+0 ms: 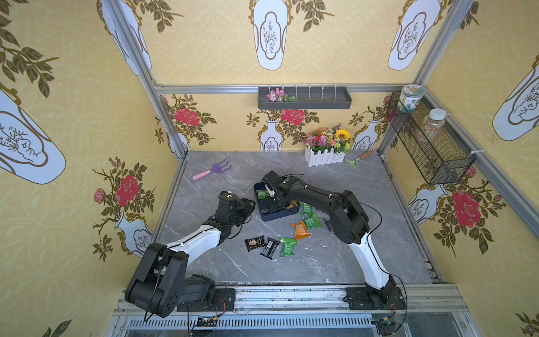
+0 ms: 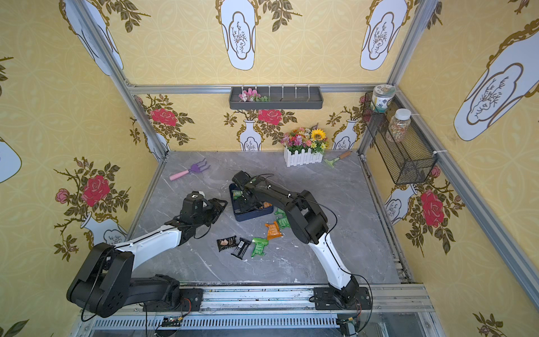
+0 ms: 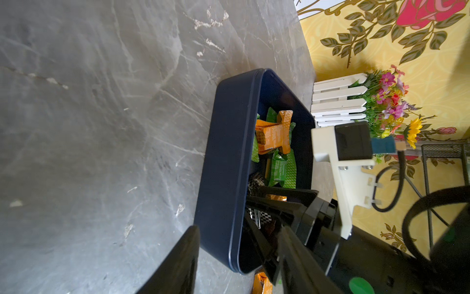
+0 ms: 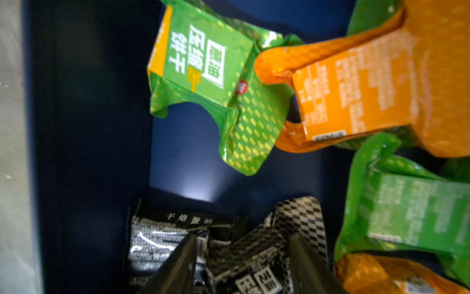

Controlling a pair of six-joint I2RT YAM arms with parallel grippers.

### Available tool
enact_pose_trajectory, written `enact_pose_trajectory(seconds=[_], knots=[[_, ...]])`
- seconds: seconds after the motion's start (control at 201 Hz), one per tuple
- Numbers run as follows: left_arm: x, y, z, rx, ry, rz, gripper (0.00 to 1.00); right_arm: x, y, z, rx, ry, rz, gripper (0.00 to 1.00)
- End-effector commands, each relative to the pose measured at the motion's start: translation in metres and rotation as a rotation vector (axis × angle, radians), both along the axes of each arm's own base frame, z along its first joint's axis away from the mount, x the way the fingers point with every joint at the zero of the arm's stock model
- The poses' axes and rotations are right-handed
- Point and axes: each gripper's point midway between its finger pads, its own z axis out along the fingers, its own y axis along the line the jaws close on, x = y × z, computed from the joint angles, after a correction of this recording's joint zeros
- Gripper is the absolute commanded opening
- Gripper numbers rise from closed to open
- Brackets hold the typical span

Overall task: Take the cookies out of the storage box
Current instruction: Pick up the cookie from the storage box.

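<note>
ok so the storage box (image 1: 278,216) sits near the middle of the bench (image 1: 335,262), turned a bit askew, with cookies (image 3: 274,132) both inside it and out on the stone; the right wrist view looks straight into the box: a green packet (image 4: 203,63) touching an orange packet (image 4: 356,84), a second green one beside those, more orange at the edge, and a black packet (image 4: 157,239) next to a black checkered packet (image 4: 300,213); the right gripper (image 4: 241,238) is down inside the box, jaws apart, one either side of that checkered packet; whether they're actually touching it I can't tell, too blurry there; the left gripper (image 1: 251,204) hangs right by the box's end wall on the left arm's side, jaws apart with nothing in them; the left wrist view has one jaw outside the wall and one lined up over the box, but from the top views I can't tell if it touches the box; seven packets lie on the bench on the robot's side of the box: two green just off its corner, a black one right of them by the right arm, then an orange, a green and two black in a loose arc; a purple rake (image 1: 214,170) and a white picket planter (image 1: 323,159) sit well apart from all that at the back
</note>
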Motion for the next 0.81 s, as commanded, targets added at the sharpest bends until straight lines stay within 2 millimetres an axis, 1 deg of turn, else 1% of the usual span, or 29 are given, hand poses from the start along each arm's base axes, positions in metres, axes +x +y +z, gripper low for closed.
enact_pose_trajectory(seconds=[0.0,0.119,0.189,0.264,0.483,0.602,0.667,0.757,0.802], knots=[[0.003,0.001,0.003,0.018,-0.017,0.001,0.54,-0.007,-0.008,-0.016,-0.046,0.039,-0.001,0.55],[0.004,0.002,0.005,0.024,-0.022,0.002,0.54,-0.004,-0.006,-0.007,-0.034,0.02,-0.002,0.46],[0.005,0.002,0.007,0.025,-0.025,0.003,0.54,-0.001,-0.004,0.004,-0.022,-0.002,-0.003,0.42],[0.005,0.002,0.01,0.024,-0.03,0.004,0.54,0.003,-0.003,0.017,-0.01,-0.03,-0.006,0.35],[0.004,0.005,0.012,0.028,-0.036,0.014,0.54,0.014,-0.001,0.06,0.038,-0.123,-0.022,0.27],[0.004,0.005,0.012,0.03,-0.036,0.016,0.53,0.018,0.0,0.08,0.063,-0.166,-0.028,0.17],[0.004,0.005,0.014,0.029,-0.039,0.016,0.53,0.018,0.0,0.086,0.069,-0.179,-0.03,0.13],[0.004,0.005,0.015,0.029,-0.042,0.015,0.53,0.017,-0.001,0.096,0.086,-0.188,-0.034,0.11],[0.004,0.005,0.017,0.025,-0.046,0.014,0.53,0.014,-0.001,0.105,0.111,-0.193,-0.041,0.11]])
